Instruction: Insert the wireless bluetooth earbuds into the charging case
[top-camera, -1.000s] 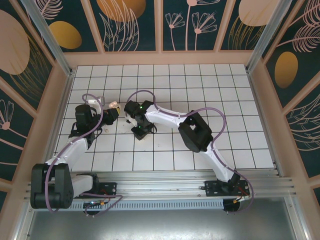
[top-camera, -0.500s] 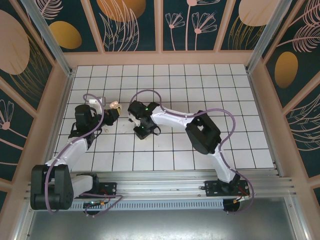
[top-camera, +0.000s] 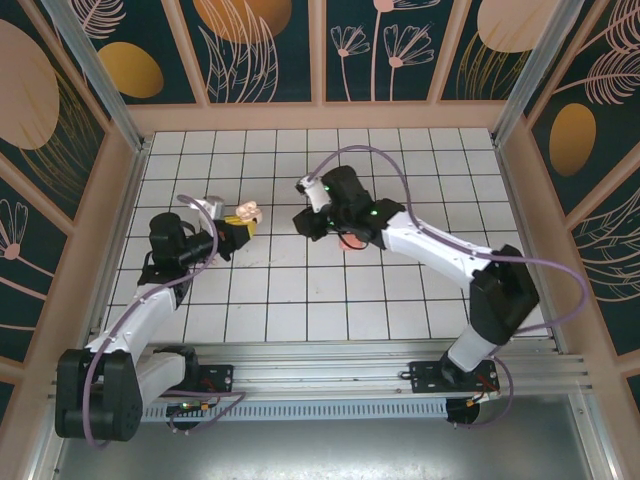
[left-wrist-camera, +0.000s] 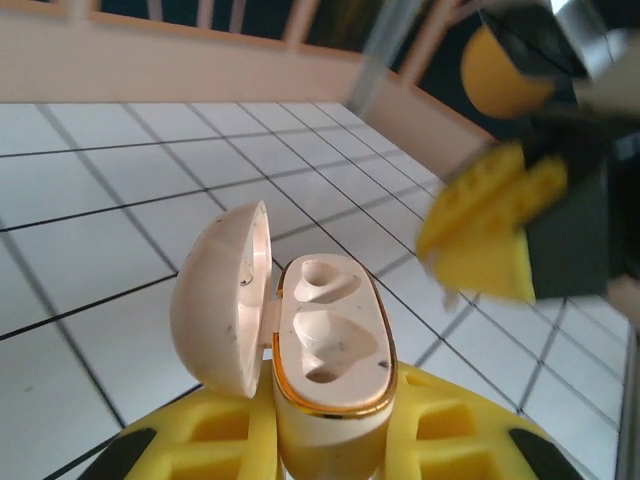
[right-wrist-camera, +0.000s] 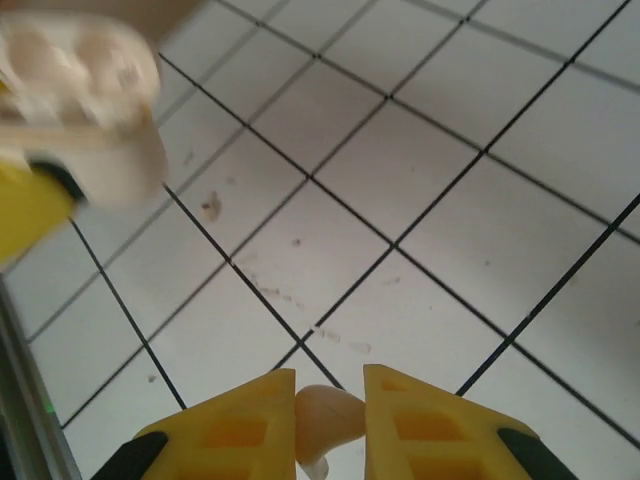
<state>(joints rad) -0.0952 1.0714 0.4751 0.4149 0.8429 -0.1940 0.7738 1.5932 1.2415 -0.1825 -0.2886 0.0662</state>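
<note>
At the left, the left claw (top-camera: 238, 224) is clamped on the charging case (left-wrist-camera: 330, 350), whose lower body sits upright between two yellow, ribbed plastic fingers (left-wrist-camera: 455, 440). The case is a smooth, rounded oval shell of pale cream-pink with fine dark specks and a thin gold band around its mouth. Its domed lid (left-wrist-camera: 225, 300) stands swung open on the left side. Inside are two moulded wells (left-wrist-camera: 325, 345), one small and round, the other wider and scooped, and both lie bare.

The desk (top-camera: 400, 300) beneath is glossy white square tile with thin dark grout lines and a few small brown smudges.

To the right, the right claw (right-wrist-camera: 330, 400) has its yellow fingers (right-wrist-camera: 235, 430) drawn narrow around one earbud (right-wrist-camera: 325, 418). The earbud is a tiny, smooth, pale-pink curved bit, pinched between the inner faces with its rounded end just short of the tips. From above, this claw points toward the case with a gap of tile between them. In the right wrist view the case appears blurred, up and to the left of the held earbud, not touching it.
</note>
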